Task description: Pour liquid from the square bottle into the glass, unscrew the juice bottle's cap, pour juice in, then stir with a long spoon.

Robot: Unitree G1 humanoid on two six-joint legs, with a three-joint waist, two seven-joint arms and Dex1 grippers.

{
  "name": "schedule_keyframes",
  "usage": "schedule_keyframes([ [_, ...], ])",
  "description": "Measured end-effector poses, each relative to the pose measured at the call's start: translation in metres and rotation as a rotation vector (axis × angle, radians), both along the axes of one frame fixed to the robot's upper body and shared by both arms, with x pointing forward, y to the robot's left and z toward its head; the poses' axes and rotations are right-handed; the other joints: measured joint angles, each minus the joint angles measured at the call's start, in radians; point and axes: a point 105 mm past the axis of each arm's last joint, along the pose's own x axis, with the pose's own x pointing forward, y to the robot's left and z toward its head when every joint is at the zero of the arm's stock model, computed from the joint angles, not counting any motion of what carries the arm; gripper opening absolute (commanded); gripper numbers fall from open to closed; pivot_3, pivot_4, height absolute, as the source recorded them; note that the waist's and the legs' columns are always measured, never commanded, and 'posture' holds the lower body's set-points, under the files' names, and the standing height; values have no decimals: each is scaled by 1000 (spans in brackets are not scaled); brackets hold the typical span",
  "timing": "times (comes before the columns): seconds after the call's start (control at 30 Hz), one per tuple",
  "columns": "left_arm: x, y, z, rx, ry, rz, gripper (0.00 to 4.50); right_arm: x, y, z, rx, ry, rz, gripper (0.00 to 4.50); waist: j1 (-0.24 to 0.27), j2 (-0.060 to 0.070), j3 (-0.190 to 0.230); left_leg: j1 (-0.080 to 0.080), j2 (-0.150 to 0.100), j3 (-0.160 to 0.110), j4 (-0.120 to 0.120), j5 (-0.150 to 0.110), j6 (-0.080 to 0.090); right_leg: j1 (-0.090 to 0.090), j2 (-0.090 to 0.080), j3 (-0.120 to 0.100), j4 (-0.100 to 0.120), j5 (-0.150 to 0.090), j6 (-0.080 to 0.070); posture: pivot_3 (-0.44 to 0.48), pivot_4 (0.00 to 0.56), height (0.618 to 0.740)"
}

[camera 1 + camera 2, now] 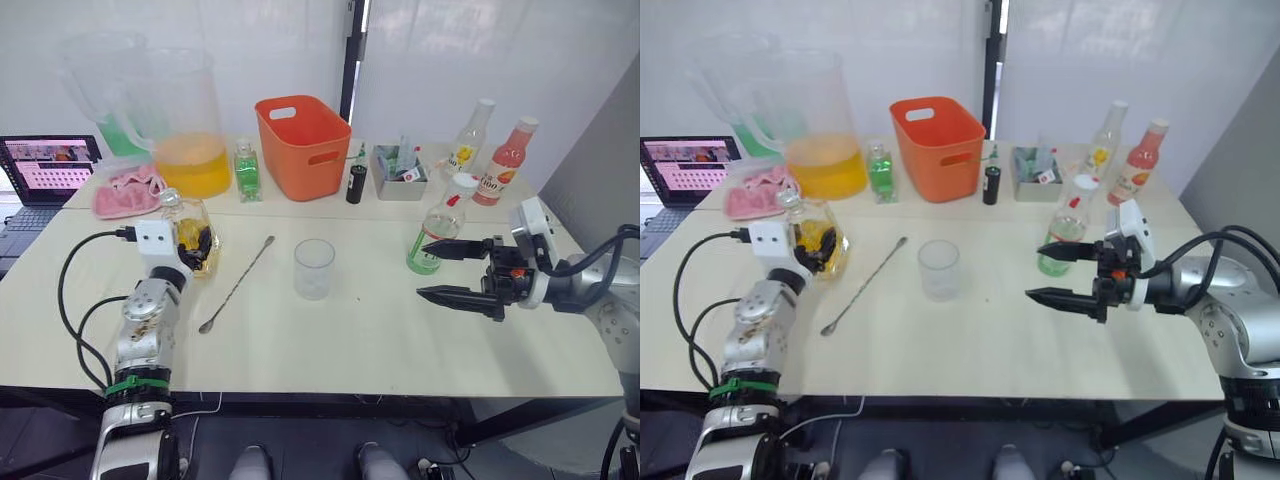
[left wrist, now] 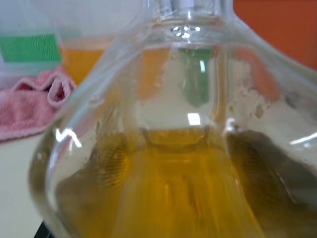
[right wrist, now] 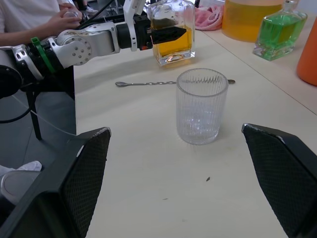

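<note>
Risk at pour: square bottle [image 1: 192,236], pinched by left gripper [image 1: 196,243] at nine o'clock of glass [image 1: 313,268], could slip or overshoot rim if tilted fast. Right gripper [image 1: 450,271] spread wide, empty, at three o'clock, beside juice bottle [image 1: 438,228]. Long spoon [image 1: 236,285] between bottle and glass.

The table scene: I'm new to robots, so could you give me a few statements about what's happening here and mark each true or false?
1. The left gripper is closed around the square bottle. True.
2. The glass is full of juice. False: it looks empty.
3. The long spoon stands in the glass. False: it lies flat on the table, beside the glass.
4. The right gripper is open. True.
5. The juice bottle has its white cap on. True.
</note>
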Motion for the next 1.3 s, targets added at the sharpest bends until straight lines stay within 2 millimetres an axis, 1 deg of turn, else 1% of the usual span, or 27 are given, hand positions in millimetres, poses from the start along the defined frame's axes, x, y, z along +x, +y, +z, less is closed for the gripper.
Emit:
schedule_keyframes([
  [0.03, -11, 0, 9, 16, -31, -56, 2811, -2, 1, -1, 0, 10, 11, 4500, 0, 0, 0, 0, 0, 0, 0, 0, 0, 0, 0, 0, 0, 0, 0, 0, 150, 717],
  [0.1, -26, -1, 18, 43, -58, -142, 2811, -3, 1, -2, -4, 16, 19, 4500, 2, 0, 0, 0, 0, 0, -1, 0, 0, 0, 0, 0, 0, -1, 0, 0, 150, 717],
  [0.17, -42, -7, 24, 78, -43, -283, 2811, -4, 1, -3, -6, 21, 19, 4500, 2, 0, 0, 0, 0, 0, -1, 0, -1, 0, 0, 0, 0, -3, -3, 0, 150, 717],
  [0.2, -47, -13, 26, 89, -27, -355, 2811, -4, 1, -4, -5, 23, 20, 4500, 7, 1, 0, 0, 0, 0, -1, -1, -1, 0, 0, 0, 0, -3, -3, 0, 150, 717],
  [0.3, -55, -26, 26, 110, 43, -495, 2811, -6, 2, -5, 15, 68, 32, 4500, 15, 0, 1, 0, 0, 0, 2, -2, -3, 1, -1, -1, 0, -3, -3, 0, 150, 717],
  [0.37, -62, -41, 25, 134, 100, -620, 2811, -7, 2, -8, 19, 101, 34, 4500, 15, 0, 1, 0, 0, 0, 2, -3, -5, 1, -1, -1, -1, -3, -3, 0, 150, 717],
  [0.43, -71, -61, 22, 142, 138, -763, 2811, -9, 1, -12, 13, 118, 31, 4500, 17, 0, 1, -1, 0, 0, 2, -3, -4, 1, -1, -1, -1, -3, -3, 0, 150, 717],
  [0.57, -83, -93, 10, 171, 198, -992, 2811, -14, -1, -14, 0, 122, 23, 4500, 17, 0, 1, -1, 0, 0, 1, 0, 0, 0, 0, -1, -1, -3, -3, 0, 150, 717],
  [0.63, -86, -107, 6, 188, 212, -1080, 2811, -16, -3, -13, 5, 115, 15, 4500, 15, 0, 1, -1, 0, 0, 1, 0, 0, 0, 0, -1, -1, -3, -3, 0, 150, 717],
  [0.73, -88, -139, 7, 204, 191, -1215, 2811, -18, -5, -10, 20, 109, -27, 4500, 18, 0, 1, -1, 0, 0, 2, 2, 3, 0, 0, 0, -1, -3, -3, 0, 150, 717],
  [0.83, -84, -160, 9, 228, 176, -1296, 2811, -26, -6, -13, 29, 116, -51, 4500, 25, 0, 1, -1, 0, -1, 2, 2, 3, 1, 0, 0, 0, -3, -3, 0, 150, 717],
  [0.9, -80, -169, 5, 261, 178, -1336, 2811, -31, -5, -17, 25, 125, -60, 4500, 27, 0, 1, -1, 0, -1, 2, 2, 4, 1, 0, 0, -1, -3, -3, 0, 150, 717],
  [1.07, -77, -176, -14, 322, 212, -1397, 2811, -38, -11, -15, 39, 115, -115, 4500, 19, 0, 1, -1, 0, -1, 2, 2, 4, 1, 0, 0, 0, -3, -3, 0, 150, 717],
  [1.3, -75, -178, -33, 363, 229, -1433, 2811, -46, -7, -14, 45, 105, -133, 4500, 24, 0, 1, -1, 0, -1, 2, 2, 4, 1, 0, 0, 0, -3, -3, 0, 150, 717],
])
